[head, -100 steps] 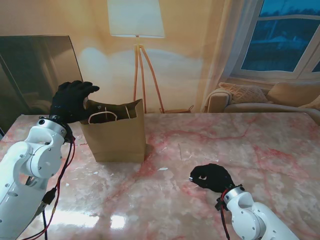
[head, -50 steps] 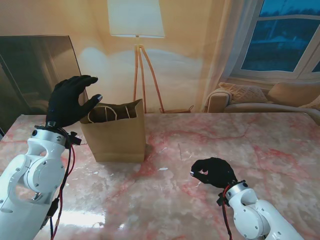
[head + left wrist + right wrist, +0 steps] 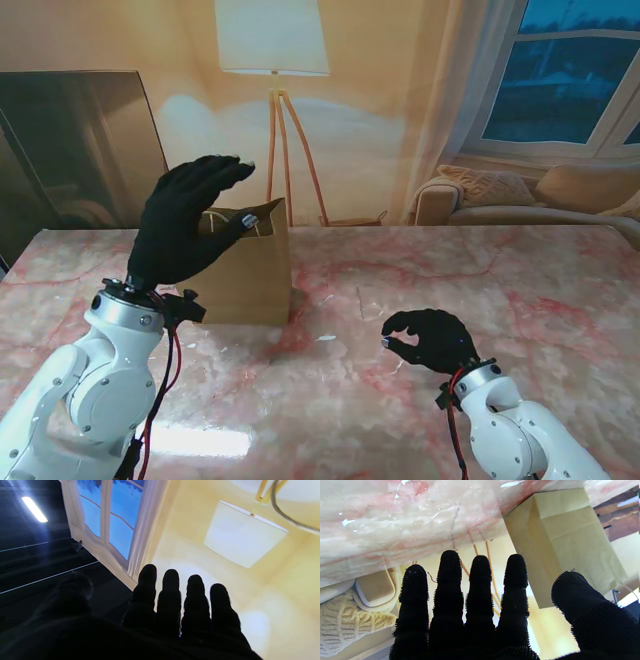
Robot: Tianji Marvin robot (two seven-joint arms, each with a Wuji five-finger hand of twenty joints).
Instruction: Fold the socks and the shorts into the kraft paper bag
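Observation:
The kraft paper bag (image 3: 262, 283) stands upright on the far left part of the marble table (image 3: 520, 290). My left hand (image 3: 188, 224), in a black glove, is raised in front of the bag and hides its mouth. Its fingers (image 3: 171, 597) are stretched out and apart and hold nothing. My right hand (image 3: 430, 340) hovers low over the table near me on the right, open, with loosely bent fingers (image 3: 480, 587) and nothing in it. The right wrist view shows the bag (image 3: 570, 542) from its side. No socks or shorts show in any view.
Behind the table stand a floor lamp (image 3: 272, 40) and a sofa (image 3: 520, 195) under the window. A dark panel (image 3: 70, 150) leans at the far left. The lamp shade (image 3: 240, 535) and the window (image 3: 107, 517) fill the left wrist view.
My left hand has lifted away from the bag's mouth, risen and swung right and nearer to me, now covering the bag's top. The right hand has barely shifted.

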